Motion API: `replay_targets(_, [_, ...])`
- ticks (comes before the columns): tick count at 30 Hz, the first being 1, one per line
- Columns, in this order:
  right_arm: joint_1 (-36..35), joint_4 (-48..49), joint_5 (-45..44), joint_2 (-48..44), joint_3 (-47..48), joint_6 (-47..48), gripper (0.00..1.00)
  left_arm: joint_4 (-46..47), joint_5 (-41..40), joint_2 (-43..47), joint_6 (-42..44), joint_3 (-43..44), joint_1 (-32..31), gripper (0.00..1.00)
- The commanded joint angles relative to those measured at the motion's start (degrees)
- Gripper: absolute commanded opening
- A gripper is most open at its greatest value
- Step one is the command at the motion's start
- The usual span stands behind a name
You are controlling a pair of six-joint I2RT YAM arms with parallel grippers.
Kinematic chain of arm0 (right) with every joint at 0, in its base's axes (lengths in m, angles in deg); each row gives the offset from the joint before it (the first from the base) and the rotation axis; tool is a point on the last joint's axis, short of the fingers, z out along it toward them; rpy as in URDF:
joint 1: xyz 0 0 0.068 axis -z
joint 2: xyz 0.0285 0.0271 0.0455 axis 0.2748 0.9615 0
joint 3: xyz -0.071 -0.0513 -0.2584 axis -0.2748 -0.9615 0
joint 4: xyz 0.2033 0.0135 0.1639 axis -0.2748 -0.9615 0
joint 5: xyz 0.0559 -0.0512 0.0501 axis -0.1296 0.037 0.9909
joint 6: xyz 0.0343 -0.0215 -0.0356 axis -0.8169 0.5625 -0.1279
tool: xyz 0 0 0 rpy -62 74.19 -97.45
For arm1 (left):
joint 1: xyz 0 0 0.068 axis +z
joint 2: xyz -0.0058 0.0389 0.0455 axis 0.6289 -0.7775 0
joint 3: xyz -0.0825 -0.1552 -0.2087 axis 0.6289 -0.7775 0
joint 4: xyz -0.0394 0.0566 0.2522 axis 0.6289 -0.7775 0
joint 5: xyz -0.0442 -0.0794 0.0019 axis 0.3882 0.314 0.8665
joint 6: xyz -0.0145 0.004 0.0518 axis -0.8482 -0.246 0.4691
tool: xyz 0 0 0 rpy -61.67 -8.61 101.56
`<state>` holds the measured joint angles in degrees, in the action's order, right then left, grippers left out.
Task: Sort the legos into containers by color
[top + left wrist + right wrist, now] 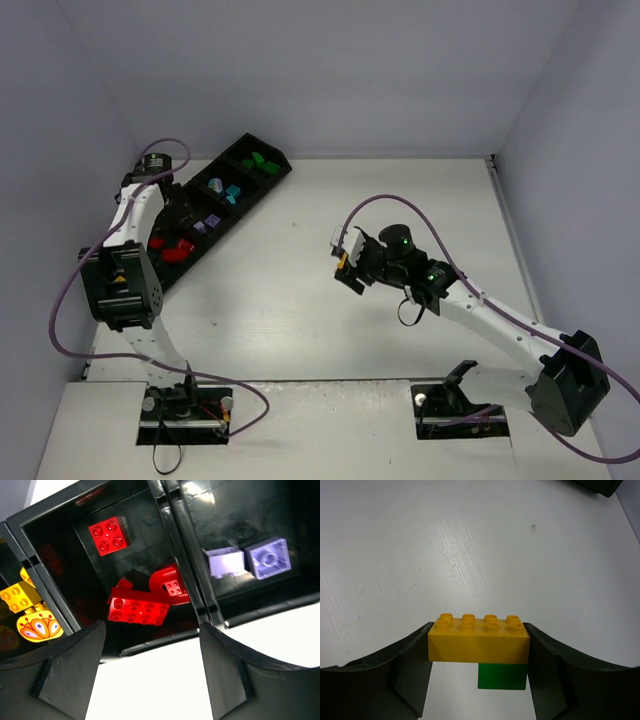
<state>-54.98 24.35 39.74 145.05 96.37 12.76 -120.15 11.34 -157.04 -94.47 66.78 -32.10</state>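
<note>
Compartment (148, 547) holds red legos (139, 611) (lilac ones (268, 558) adjacent).

Tray (283, 168): long, black, lying diagonally at upper left of the top view.
Green legos (262, 160): top compartment.
Teal legos (222, 188): next compartment down.
Lilac legos (270, 558): two, third compartment.
Red legos (138, 611): fourth compartment.
Yellow legos (20, 597): compartment beside the red.
Yellow brick (478, 641): eight studs, level, green brick (502, 676) stuck beneath, pinched by the right gripper (478, 650).

Flat white matte surface (330, 300), finely ribbed, 1 dark speck (533, 528). Enclosed by 3 plain pale grey-lilac walls (350, 70): back, left, right. Even diffuse light, soft shadows.
</note>
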Motion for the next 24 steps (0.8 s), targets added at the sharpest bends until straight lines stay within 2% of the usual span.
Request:
replay_targets(1, [0.4, 3.3, 2.2, -1.2, 3.1, -1.1, 0.09, -0.8, 1.7, 7.0, -0.1, 1.4, 0.3, 0.7])
replay_targets(5, [0.4, 3.4, 3.9, -1.3, 4.7, -1.0, 0.1, 3.5, 16.2, 15.9, 0.3, -4.5, -1.7, 0.7])
replay_targets(6, [0.4, 3.4, 4.4, -1.2, 5.0, -0.9, 0.1, 5.2, 25.8, 17.5, 0.0, -5.8, -2.4, 0.7])
replay_targets(7, [0.4, 3.4, 5.1, -1.0, 5.6, -0.8, 0.11, 8.0, 30.2, 18.8, -1.7, -7.0, -3.3, 0.7])
replay_targets(8, [0.4, 3.4, 6.6, -0.5, 5.9, -0.8, 0.11, 9.2, 34.4, 20.6, -2.6, -9.0, -5.8, 0.7])
replay_targets(9, [0.2, 3.4, 7.5, 0.1, 6.3, -0.9, 0.11, 11.8, 42.7, 21.4, -3.3, -9.8, -8.3, 0.7])
replay_targets(10, [0.2, 3.4, 8.1, 0.3, 7.0, -1.0, 0.11, 12.8, 45.4, 21.9, -4.6, -10.4, -10.9, 0.71])
replay_targets(11, [0.1, 3.4, 8.8, 0.6, 7.3, -1.2, 0.11, 13.4, 46.6, 23.0, -4.9, -11.1, -13.5, 0.71])
replay_targets(12, [-0.1, 3.4, 8.9, 1.1, 7.5, -1.4, 0.11, 15.0, 47.9, 23.6, -5.2, -11.3, -19.1, 0.71])
replay_targets(15, [-0.3, 3.4, 8.8, 1.6, 8.4, -1.3, 0.11, 17.9, 48.7, 25.2, -5.9, -11.4, -28.2, 0.71])
replay_targets(19, [-0.4, 3.4, 9.1, 1.7, 8.9, -1.2, 0.11, 23.5, 50.2, 25.7, -7.3, -12.8, -33.8, 0.75])
replay_targets(24, [-0.6, 3.1, 9.6, 1.7, 9.3, -1.8, 0.11, 23.5, 49.2, 24.0, -5.5, -11.7, -37.5, 0.75])
